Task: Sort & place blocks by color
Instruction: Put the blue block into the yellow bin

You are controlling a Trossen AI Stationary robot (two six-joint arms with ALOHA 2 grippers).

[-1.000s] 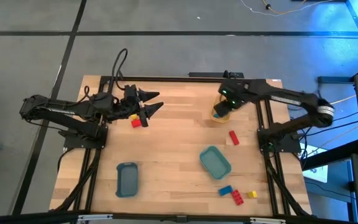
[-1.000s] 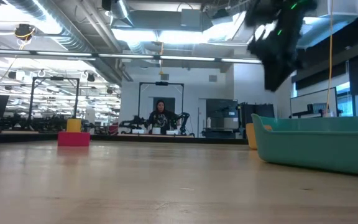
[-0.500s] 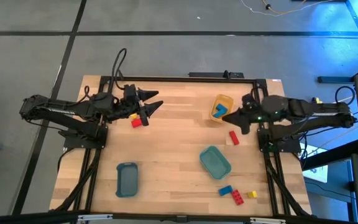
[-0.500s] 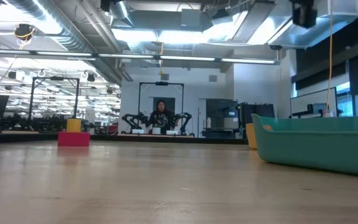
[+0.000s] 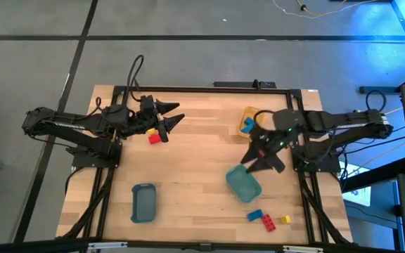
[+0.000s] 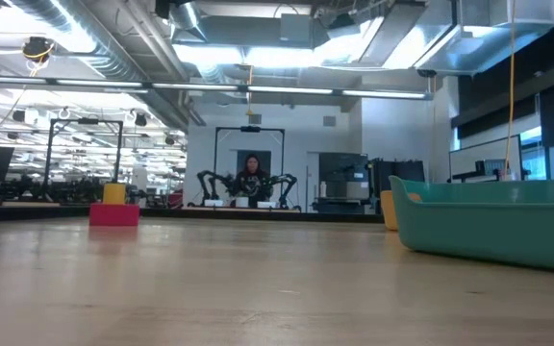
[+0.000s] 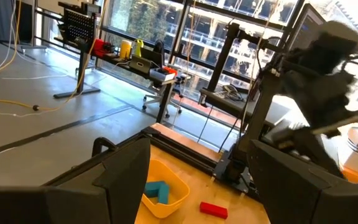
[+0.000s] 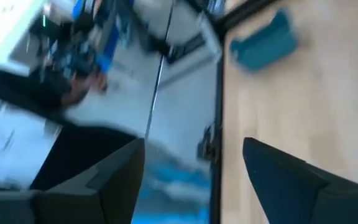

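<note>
My right gripper (image 5: 260, 163) is open and empty. It hovers between the yellow tray (image 5: 253, 112) and the teal tray (image 5: 243, 183), over a red block that shows in the left wrist view (image 7: 213, 210). A blue block (image 5: 247, 125) lies in the yellow tray. My left gripper (image 5: 180, 112) is open and empty at the far left, just beyond a red block (image 5: 155, 138) and a yellow block (image 5: 150, 131). In the low view the yellow one (image 6: 113, 192) sits on the red one (image 6: 113, 213). Blue (image 5: 255, 215), red (image 5: 267, 223) and yellow (image 5: 284, 219) blocks lie near the front edge.
A slate-blue tray (image 5: 144, 202) lies at the near left and also shows in the right wrist view (image 8: 263, 43). The teal tray's wall (image 6: 489, 226) fills the right of the low view. Bare wood lies in the table's middle. A person sits in the room far behind.
My right gripper has left the yellow tray, swung toward the table's right edge, then come toward the near edge and left to above the red block beside the teal tray, turning as it went. The blue block shows in the yellow tray since it left.
</note>
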